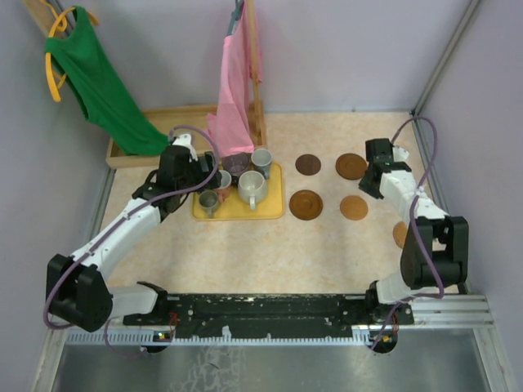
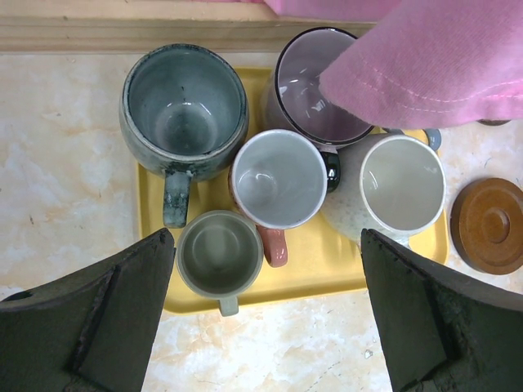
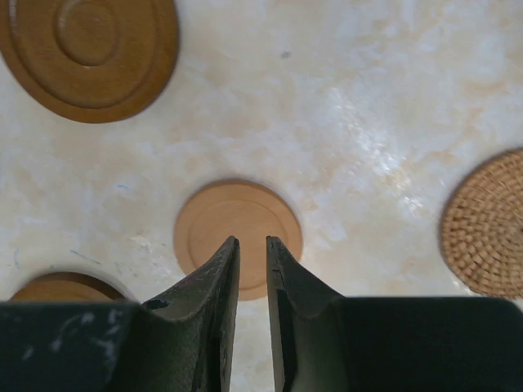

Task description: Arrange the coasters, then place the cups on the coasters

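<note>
Judging from the layout, well into the coaster half and not yet begun on the cup half. Spread on the pale mottled table [image 1: 245,245], right of the tray, in a loose two-by-two grid: a small dark brown coaster [image 1: 308,164], a mid-brown wooden coaster [image 1: 351,166], a larger dark brown ringed coaster [image 1: 306,204] and a plain light tan coaster [image 1: 354,207]; a fifth, a woven rattan coaster [image 3: 490,224], off to the side of the grid and half hidden behind the right arm in the overhead view; no sixth found in any view.

Right gripper [image 3: 252,239] low over the near edge of the tan disc, jaws parted by only a thin slit, nothing seen between them; not touching the disc.

Left gripper [image 2: 267,237] poised above the yellow rectangular tray [image 2: 327,261], jaws spread wide and empty. Crowded together on that tray: a dark grey-green glazed mug [image 2: 184,110], a mauve mug [image 2: 315,90] partly covered by a hanging pink cloth [image 2: 433,57], a pinkish mug with a white inside [image 2: 278,180], a small pale grey-green mug [image 2: 221,253], a cream speckled mug [image 2: 400,184] and, behind it, a pale blue-grey mug [image 1: 261,158].

Left to do, most likely: bringing the rattan disc into line, then carrying every mug across, one per coaster; no coaster bearing a cup so far.
</note>
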`<state>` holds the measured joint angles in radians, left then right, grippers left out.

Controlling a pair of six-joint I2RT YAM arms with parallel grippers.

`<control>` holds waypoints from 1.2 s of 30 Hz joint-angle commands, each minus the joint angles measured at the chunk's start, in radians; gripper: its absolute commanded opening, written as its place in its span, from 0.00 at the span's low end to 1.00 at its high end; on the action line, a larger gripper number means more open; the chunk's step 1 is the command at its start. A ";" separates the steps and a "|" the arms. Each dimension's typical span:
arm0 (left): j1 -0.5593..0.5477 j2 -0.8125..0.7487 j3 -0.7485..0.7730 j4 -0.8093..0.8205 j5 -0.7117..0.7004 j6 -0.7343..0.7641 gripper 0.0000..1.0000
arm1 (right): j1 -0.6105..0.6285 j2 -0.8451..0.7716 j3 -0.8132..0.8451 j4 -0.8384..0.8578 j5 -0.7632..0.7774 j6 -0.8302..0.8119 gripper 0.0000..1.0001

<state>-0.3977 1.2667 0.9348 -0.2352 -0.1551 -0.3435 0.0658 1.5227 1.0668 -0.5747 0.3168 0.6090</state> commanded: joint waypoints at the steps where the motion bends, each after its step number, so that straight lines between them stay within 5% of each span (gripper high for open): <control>1: -0.006 -0.041 -0.013 0.002 0.017 -0.012 1.00 | -0.058 -0.108 -0.063 -0.049 0.055 -0.006 0.21; 16: -0.006 -0.064 -0.043 0.019 0.079 -0.020 1.00 | -0.442 -0.210 -0.268 -0.049 -0.025 0.022 0.18; 36: -0.014 -0.077 -0.039 0.008 0.072 -0.017 1.00 | -0.507 -0.004 -0.202 0.013 -0.049 0.043 0.18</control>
<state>-0.4046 1.2102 0.8951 -0.2337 -0.0830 -0.3622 -0.4351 1.4902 0.8215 -0.5968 0.2821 0.6399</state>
